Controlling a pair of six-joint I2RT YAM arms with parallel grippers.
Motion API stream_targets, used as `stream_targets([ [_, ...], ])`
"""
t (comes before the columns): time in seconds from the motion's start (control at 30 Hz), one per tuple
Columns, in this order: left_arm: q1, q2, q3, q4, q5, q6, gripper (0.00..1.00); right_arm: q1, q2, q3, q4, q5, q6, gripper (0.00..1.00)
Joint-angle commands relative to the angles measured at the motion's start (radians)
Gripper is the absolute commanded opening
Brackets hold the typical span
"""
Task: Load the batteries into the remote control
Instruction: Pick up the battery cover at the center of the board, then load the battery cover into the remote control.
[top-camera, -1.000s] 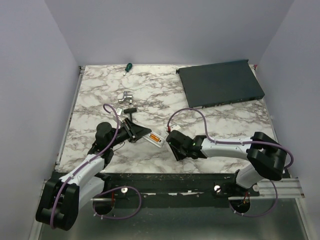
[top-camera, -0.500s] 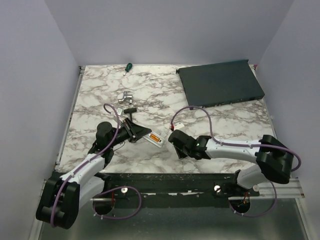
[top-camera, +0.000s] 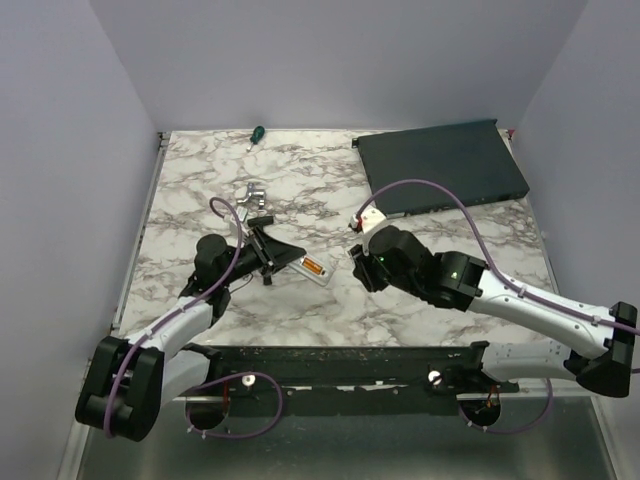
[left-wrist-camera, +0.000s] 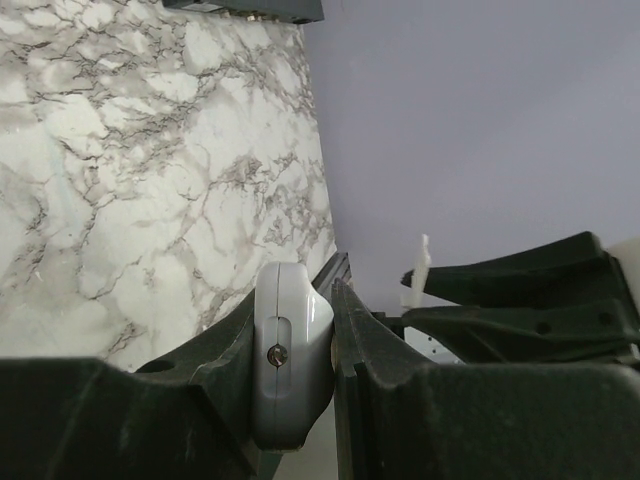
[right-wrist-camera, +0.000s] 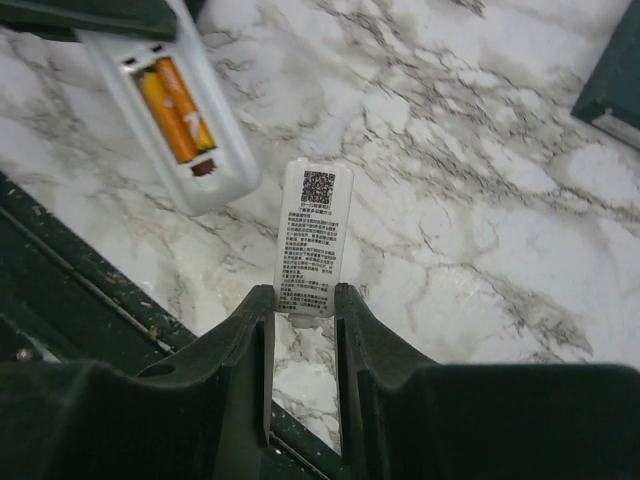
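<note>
Two orange batteries (right-wrist-camera: 175, 110) sit side by side in the open compartment of the remote control (right-wrist-camera: 215, 175), compartment facing up. The remote is near the front middle of the marble worktop (right-wrist-camera: 480, 200). Left tool (left-wrist-camera: 297, 330) is clamped narrow on one end of the remote, with the white casing pinched between both fingers. The remote is lifted off the worktop. Right tool (right-wrist-camera: 305, 300) is just beside the remote's free end, pinching the lower edge of a small white battery cover (right-wrist-camera: 315, 235). The cover's printed label with a square code faces the wrist camera, and the cover is apart from the remote. Dark flat box (top-camera: 440, 165) is at the far right corner. Green-handled screwdriver (top-camera: 256, 133) lies at the far edge. Silver metal bracket (top-camera: 252, 193) lies beyond the left tool.
</note>
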Motion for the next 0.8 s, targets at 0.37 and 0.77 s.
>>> stream_targets([
  [0.37,-0.198,0.070,0.026,0.190,-0.084,-0.095,0.00,0.004,0.065,0.205,-0.183,-0.274,-0.241,0.13],
  [0.77,-0.226,0.104,0.053,0.188,-0.086,-0.103,0.00,0.004,0.149,0.238,-0.238,-0.395,-0.298,0.11],
])
